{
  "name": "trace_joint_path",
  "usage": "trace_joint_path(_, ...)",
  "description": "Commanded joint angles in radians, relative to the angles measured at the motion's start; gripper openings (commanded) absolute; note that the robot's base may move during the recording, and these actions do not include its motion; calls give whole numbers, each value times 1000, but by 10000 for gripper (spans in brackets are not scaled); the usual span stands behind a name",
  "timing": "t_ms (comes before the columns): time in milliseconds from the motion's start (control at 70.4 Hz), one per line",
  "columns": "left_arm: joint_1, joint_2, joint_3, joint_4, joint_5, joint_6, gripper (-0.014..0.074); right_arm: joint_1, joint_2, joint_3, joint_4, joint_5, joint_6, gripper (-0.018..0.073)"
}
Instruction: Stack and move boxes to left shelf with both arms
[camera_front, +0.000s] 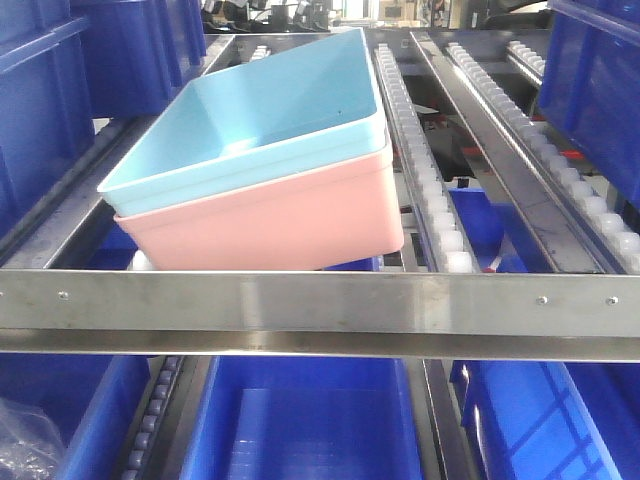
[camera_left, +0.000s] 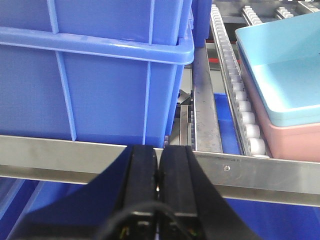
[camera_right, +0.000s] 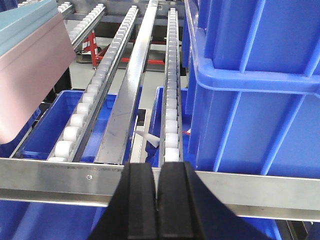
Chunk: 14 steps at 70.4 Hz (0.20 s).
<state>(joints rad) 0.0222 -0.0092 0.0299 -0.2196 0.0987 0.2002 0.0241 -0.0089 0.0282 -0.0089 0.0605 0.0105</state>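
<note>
The light blue box (camera_front: 270, 110) is nested inside the salmon pink box (camera_front: 290, 220). The stack rests at a slant on the roller rails of the left shelf (camera_front: 320, 315), just behind its brushed-metal front bar. My left wrist view catches the blue box (camera_left: 285, 75) and pink box (camera_left: 295, 140) at its right edge. The pink box (camera_right: 25, 90) appears at the left of the right wrist view. My left gripper (camera_left: 158, 152) is shut and empty, in front of the bar and left of the stack. My right gripper (camera_right: 156, 172) is shut and empty, in front of the bar and right of the stack.
Dark blue ribbed crates stand on the rack at both sides (camera_left: 90, 70) (camera_right: 255, 85). More dark blue crates (camera_front: 300, 420) sit on the level below. White roller rails (camera_front: 430, 180) and a steel divider (camera_right: 130, 95) run back to the right of the stack.
</note>
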Motion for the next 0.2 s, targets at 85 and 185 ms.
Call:
trace_joint_path(85,0,-16,29,-10,-76,-9,-8,-6,-22,-18,-2,-80,-11,36)
trace_joint_path(185,0,-16,29,-10,-76,-9,-8,-6,-22,-18,-2,-80,-11,36)
